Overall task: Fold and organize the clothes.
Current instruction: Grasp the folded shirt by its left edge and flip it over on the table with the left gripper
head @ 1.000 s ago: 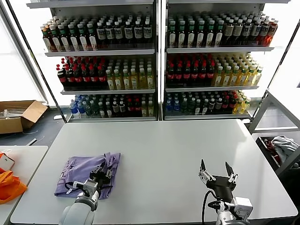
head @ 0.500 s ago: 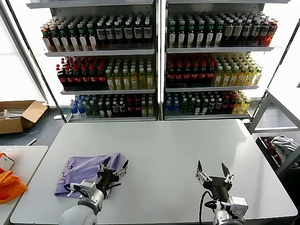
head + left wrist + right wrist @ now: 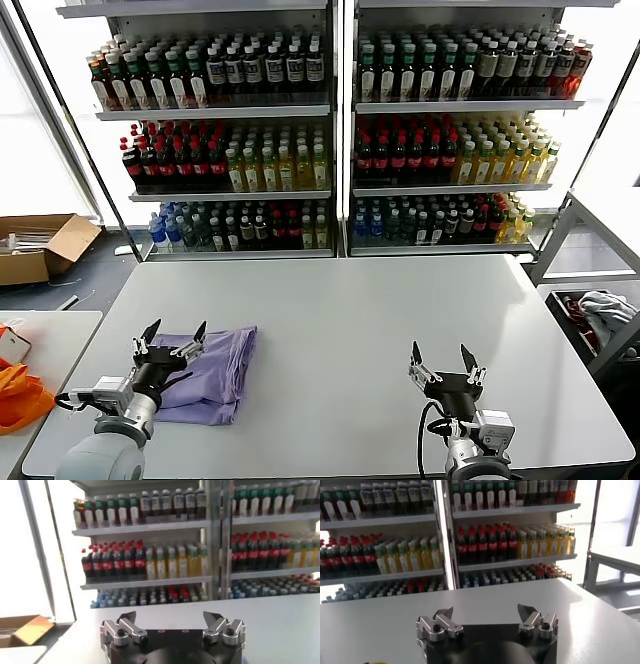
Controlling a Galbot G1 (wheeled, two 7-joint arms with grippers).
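A folded lavender T-shirt [image 3: 210,373] lies on the white table [image 3: 350,320] at the front left, plain side up. My left gripper [image 3: 172,335] is open and empty, raised above the shirt's left part, fingers pointing up and away. In the left wrist view the left gripper [image 3: 170,617] holds nothing and faces the shelves. My right gripper [image 3: 440,357] is open and empty at the table's front right, well apart from the shirt. It also shows open in the right wrist view [image 3: 487,612].
Shelves of bottled drinks [image 3: 330,130] stand behind the table. A cardboard box [image 3: 40,245] sits on the floor at the far left. An orange cloth [image 3: 20,395] lies on a side table at the left. A bin with cloth [image 3: 600,315] stands at the right.
My left gripper let go of the shirt, opened, and moved left and up over the shirt's left part. My right gripper drifted slightly left and down.
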